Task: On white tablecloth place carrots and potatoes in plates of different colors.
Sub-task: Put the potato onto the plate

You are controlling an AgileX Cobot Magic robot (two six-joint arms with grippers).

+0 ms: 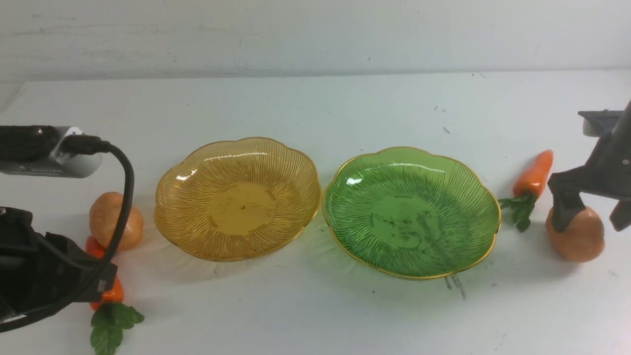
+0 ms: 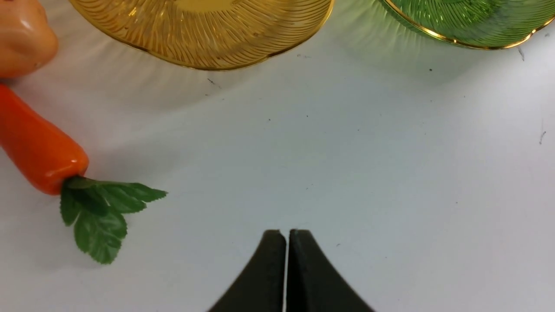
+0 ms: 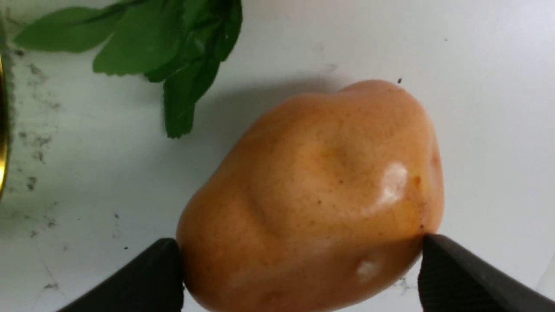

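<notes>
We are counting two plates (image 1: 236, 197) (image 1: 411, 212), two carrots (image 2: 39, 147) (image 1: 533, 173) and two potatoes (image 1: 104, 219) (image 1: 577, 236), one of each at nine o'clock and at three o'clock.

Ahead of me, at the very back, I see a pale wall (image 1: 315, 34). It is off-white, faintly streaked and scuffed, with a few small dark specks, and it spans my whole front view.
</notes>
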